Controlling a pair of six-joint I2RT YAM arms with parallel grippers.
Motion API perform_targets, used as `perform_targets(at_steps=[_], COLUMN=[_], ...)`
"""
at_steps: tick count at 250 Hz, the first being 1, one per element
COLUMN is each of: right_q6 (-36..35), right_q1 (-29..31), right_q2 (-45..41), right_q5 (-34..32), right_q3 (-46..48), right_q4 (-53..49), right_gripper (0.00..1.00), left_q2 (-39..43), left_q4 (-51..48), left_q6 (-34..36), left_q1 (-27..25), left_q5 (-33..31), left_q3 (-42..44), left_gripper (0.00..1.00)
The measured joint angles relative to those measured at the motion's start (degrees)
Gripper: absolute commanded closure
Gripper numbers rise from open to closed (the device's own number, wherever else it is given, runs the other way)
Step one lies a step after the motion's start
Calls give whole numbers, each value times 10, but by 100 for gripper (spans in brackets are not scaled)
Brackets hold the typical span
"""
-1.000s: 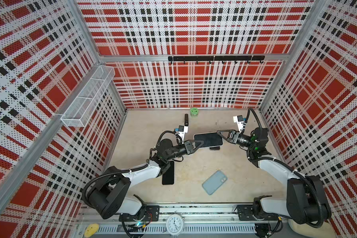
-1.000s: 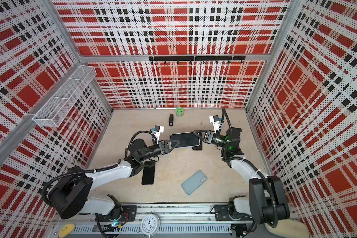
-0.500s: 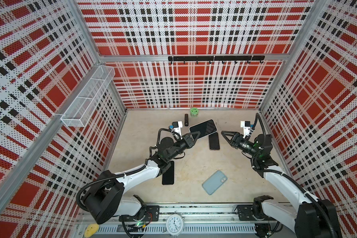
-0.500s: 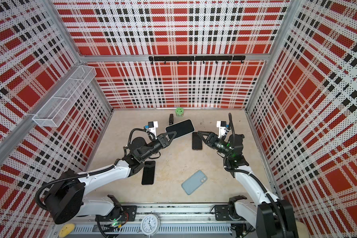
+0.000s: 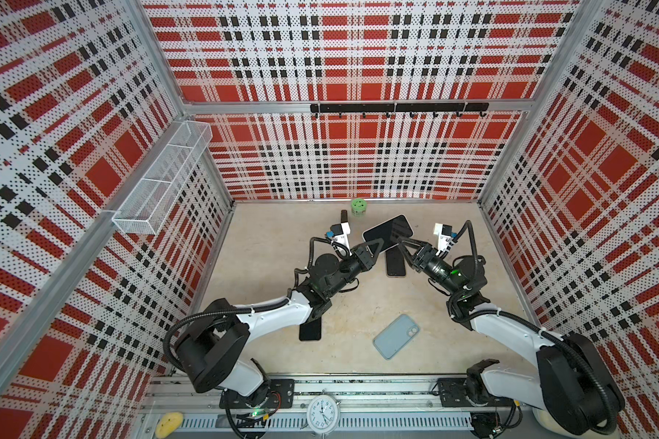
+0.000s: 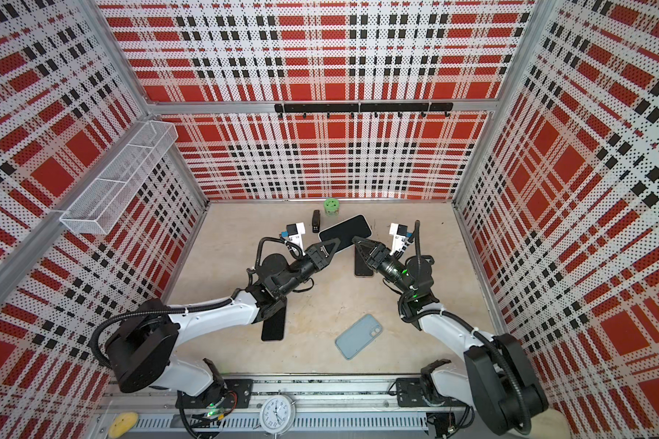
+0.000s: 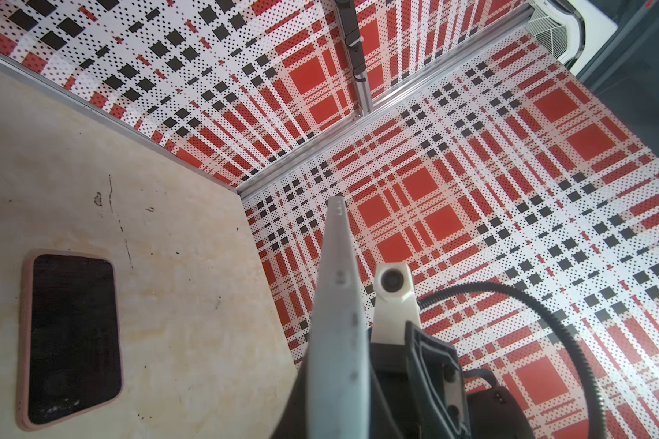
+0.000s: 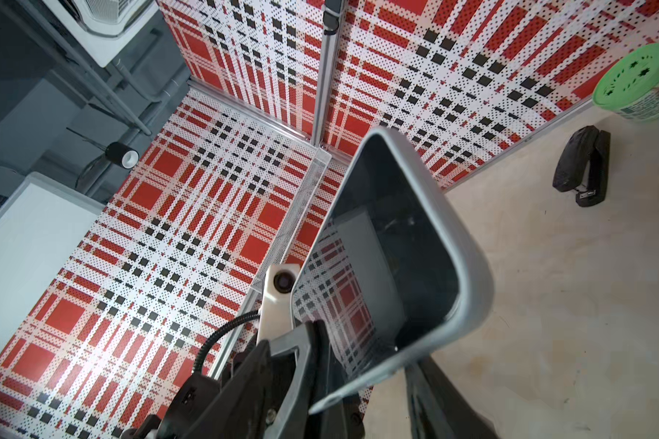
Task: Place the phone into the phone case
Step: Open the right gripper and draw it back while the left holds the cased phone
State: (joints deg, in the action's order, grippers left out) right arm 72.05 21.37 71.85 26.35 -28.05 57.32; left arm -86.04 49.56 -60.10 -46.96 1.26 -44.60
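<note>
The left end effector [image 5: 373, 246] is clenching a black-screened, silver-edged phone [image 5: 388, 232] aloft; the right end effector [image 5: 406, 250] is standing released, jaws parted about its end.

Right fingers [image 5: 411, 243] back at phone [image 5: 390, 230]

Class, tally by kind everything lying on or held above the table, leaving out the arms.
Held phone: 1
Cases or phones lying flat: 3 (pink-rimmed case, black slab, light blue slab)
Black stapler: 1
Green-lidded tub: 1
Total: 6
</note>
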Motion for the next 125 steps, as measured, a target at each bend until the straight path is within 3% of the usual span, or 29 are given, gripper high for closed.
perform_targets(at_steps=[34,80,125], right_q6=[16,29,66], right_q1=[2,2,2], right_q2=[43,70,74], right_q5=[-9,-18,-24], right_q3=[-3,-7,-19], right_q4=[49,87,124], right_gripper=[51,73,88], left_q2=[-14,-26,-36], left_q4=[17,40,86], left_q6=[-9,-19,-56], left_q1=[-9,-19,-19], left_q5=[-3,-7,-12], left_q3=[0,0,0], left_gripper=[99,99,90])
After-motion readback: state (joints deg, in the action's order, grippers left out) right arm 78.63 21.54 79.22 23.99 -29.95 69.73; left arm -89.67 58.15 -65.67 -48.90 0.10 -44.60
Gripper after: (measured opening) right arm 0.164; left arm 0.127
